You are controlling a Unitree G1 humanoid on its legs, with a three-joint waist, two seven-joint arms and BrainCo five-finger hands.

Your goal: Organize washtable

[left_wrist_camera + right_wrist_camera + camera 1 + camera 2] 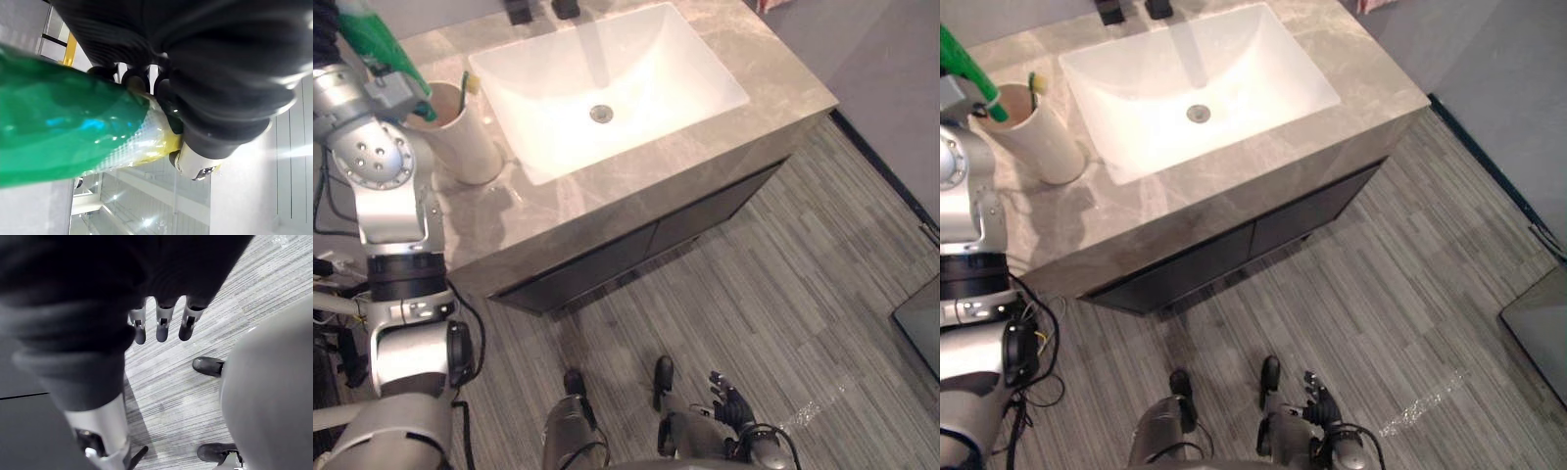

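Observation:
My left hand [210, 98] is raised over the counter's left end, shut on a green tube [377, 44] with a clear and yellow end [146, 142]. The tube slants down, and its lower end reaches the rim of a cream cup [460, 137] that stands on the grey stone counter [607, 201]. A green-handled toothbrush [466, 83] stands in the cup. My right hand [729, 399] hangs low by my side above the floor, its fingers [164, 323] straight and holding nothing.
A white rectangular sink [690, 69] is set in the middle of the counter, with a dark faucet [566, 8] at its back edge. Dark cabinet doors [636, 250] sit below. Grey plank floor [783, 313] lies before the washtable.

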